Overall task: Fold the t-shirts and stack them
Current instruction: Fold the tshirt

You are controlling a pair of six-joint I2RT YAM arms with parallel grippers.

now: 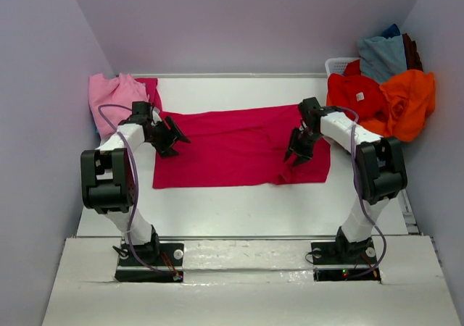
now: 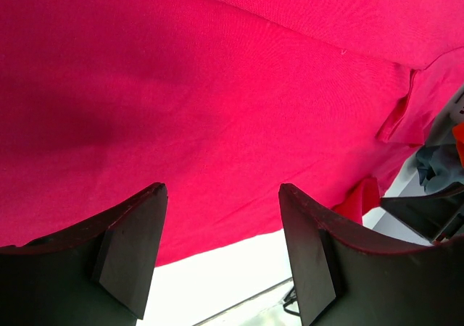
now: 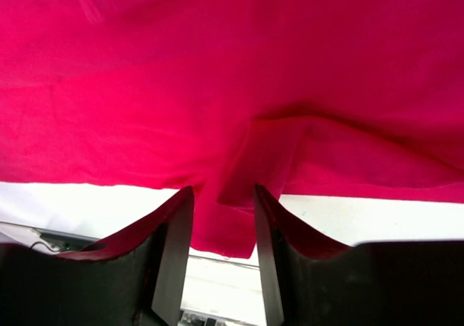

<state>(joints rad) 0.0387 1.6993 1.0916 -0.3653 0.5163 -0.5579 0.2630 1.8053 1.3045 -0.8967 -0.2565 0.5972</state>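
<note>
Crimson tee [image 1: 239, 148] lies flat across the desk [image 1: 239, 210] centre as a wide rectangle, long side parallel to the near edge. It looks part-folded: sleeves seem tucked in and a seam shows in the L wrist view. Laid out like this it gives both arms a side each to work from.

R pincer [image 3: 223, 192] sits low over the tee's near-right part. Its jaws are partly parted w/ a small flap of cloth between them. The flap looks slack, not pinched, so this reads as a release w/ the fabric set down where the fold is meant to land. Just at the jaws the near hem is a bit rumpled.

L pincer [image 2: 221, 195] hovers at the tee's left end, jaws spread wide, nothing in them, cloth beneath. Prob. parked there ready to take that end for the next fold.

Pink tee [image 1: 114, 94] is bunched at the far-left corner, touching the crimson one's far-left end. It could be the stack spot, but that can't be told. Basket [image 1: 337, 65] at the far-right corner holds the waiting pile: red tee [image 1: 355, 94], orange tee [image 1: 409, 98], grey-blue tee [image 1: 380, 54], heaped and unfolded, kept off the work area.

Judgement: early in the task, w/ the first tee mid-fold and most tees not yet done
</note>
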